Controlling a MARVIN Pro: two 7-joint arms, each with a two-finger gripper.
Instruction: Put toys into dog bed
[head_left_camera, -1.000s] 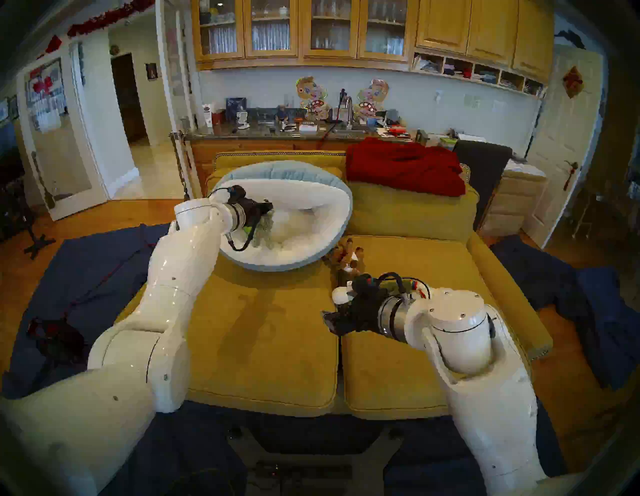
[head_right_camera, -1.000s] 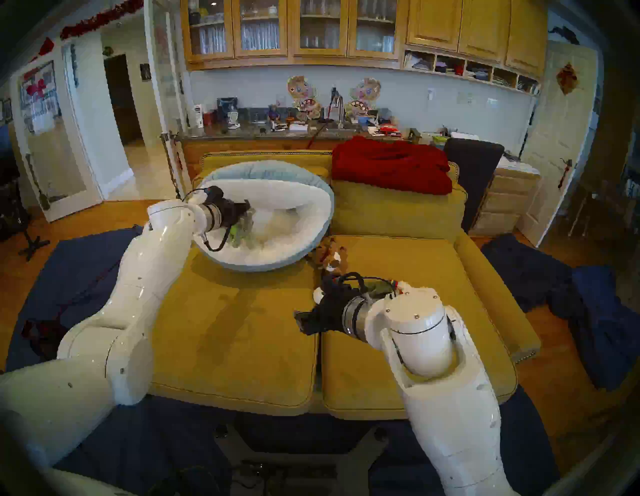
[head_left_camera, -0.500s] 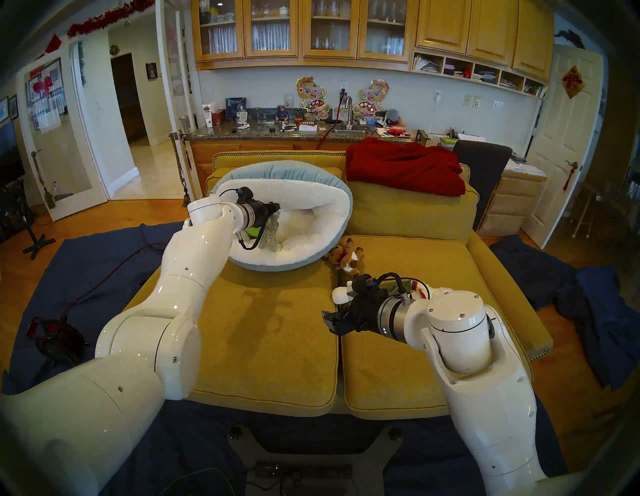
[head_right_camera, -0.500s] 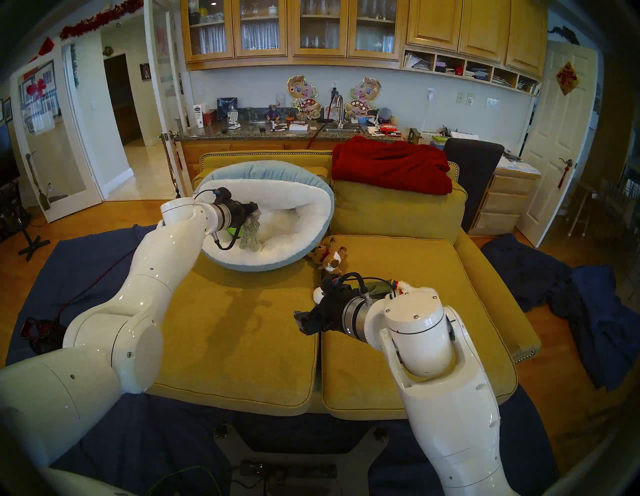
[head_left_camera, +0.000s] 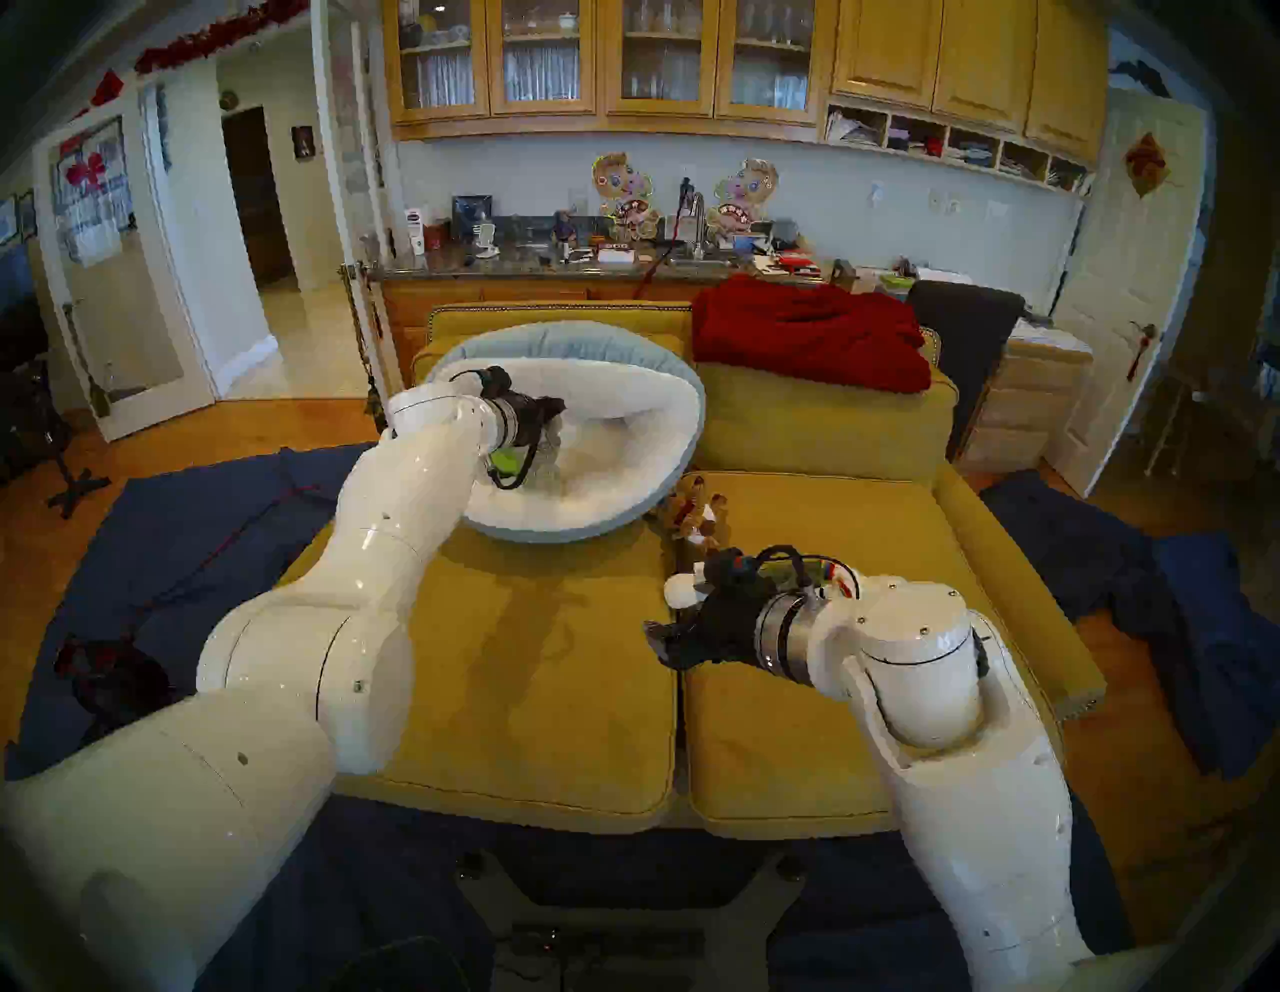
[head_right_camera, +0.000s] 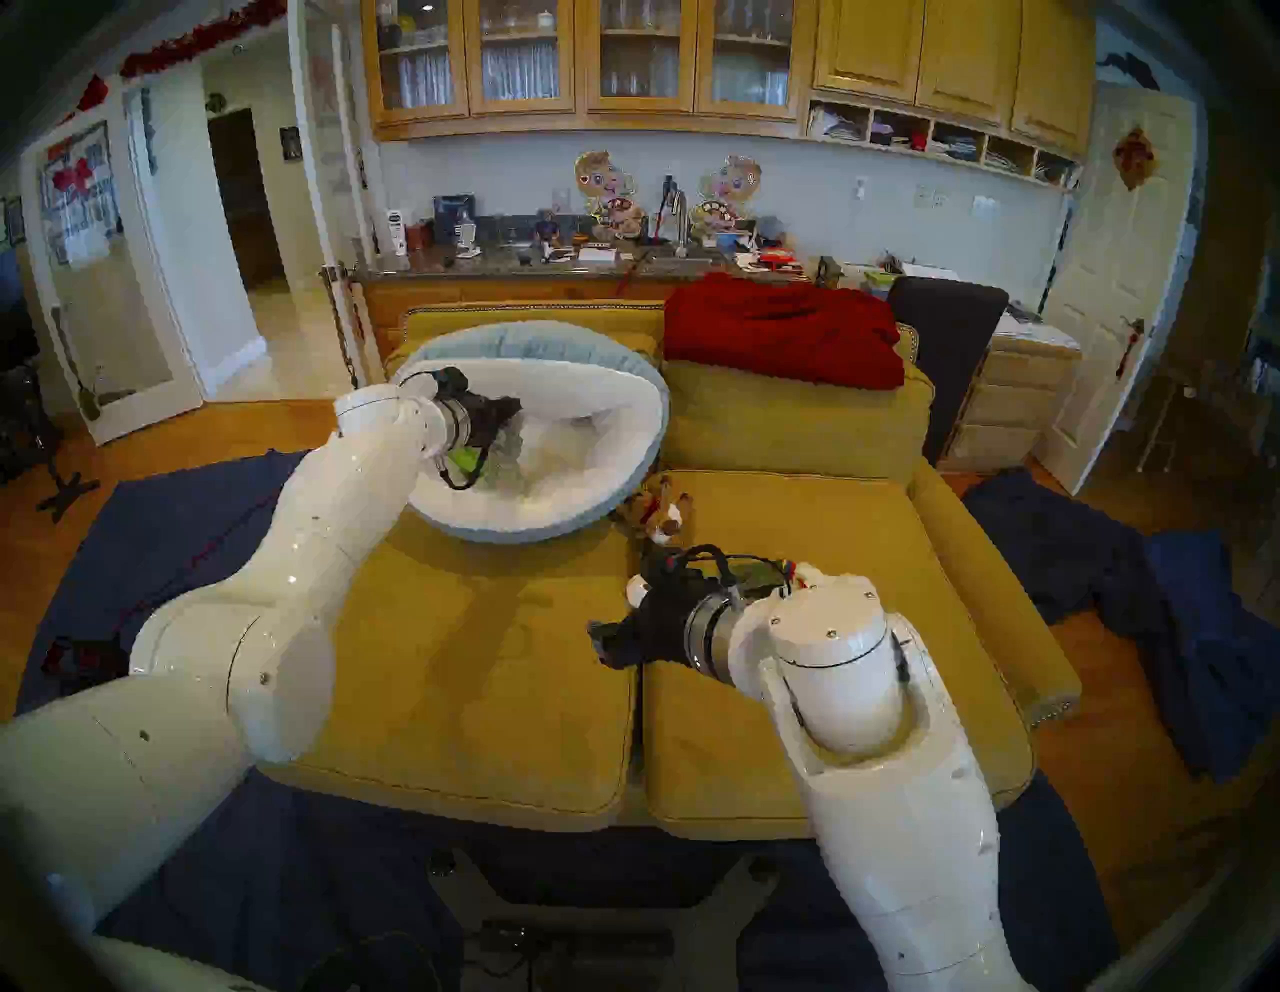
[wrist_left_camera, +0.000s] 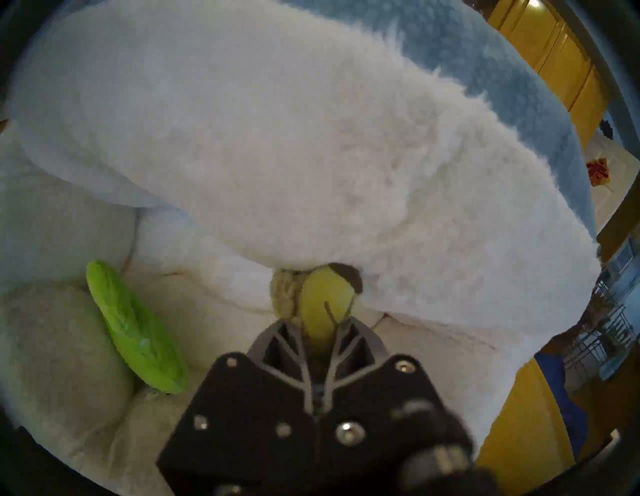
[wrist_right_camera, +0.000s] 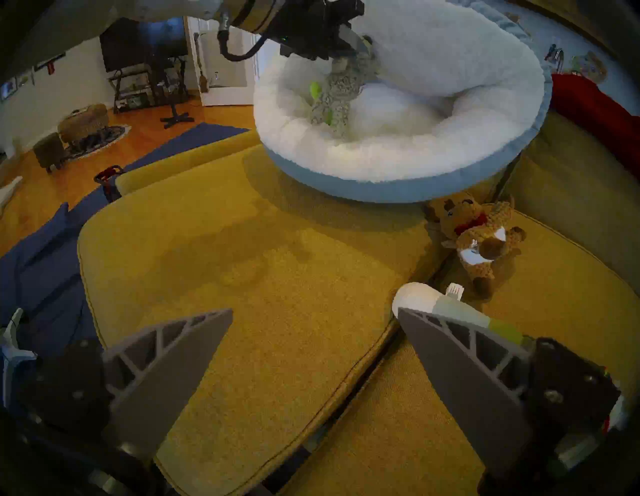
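My left gripper (head_left_camera: 552, 414) hangs over the dog bed (head_left_camera: 554, 535), shut on the grey spotted cub (wrist_right_camera: 336, 97), which dangles just above the white fleece. In the left wrist view the fingers (wrist_left_camera: 341, 337) pinch the cub's head. The green cactus (wrist_left_camera: 135, 329) lies in the bed beside it. A brown knitted animal (wrist_right_camera: 478, 239) lies on the sofa seat by the bed's front rim. The long white tube (wrist_right_camera: 419, 298) lies next to my right gripper (wrist_right_camera: 313, 311), which is open and empty above the cushion seam. A rainbow-pawed white toy (head_left_camera: 837, 576) peeks out behind my right wrist.
The bed leans on the mustard sofa's back cushion (head_left_camera: 824, 422). A red blanket (head_left_camera: 810, 332) drapes over the sofa back at the right. Blue sheets (head_left_camera: 173, 526) cover the floor on both sides. A cluttered counter (head_left_camera: 623, 260) stands behind the sofa.
My left arm has reached further forward and right over the bed, carrying the grey cub deeper inside. The right arm and the toys on the seat have not moved.
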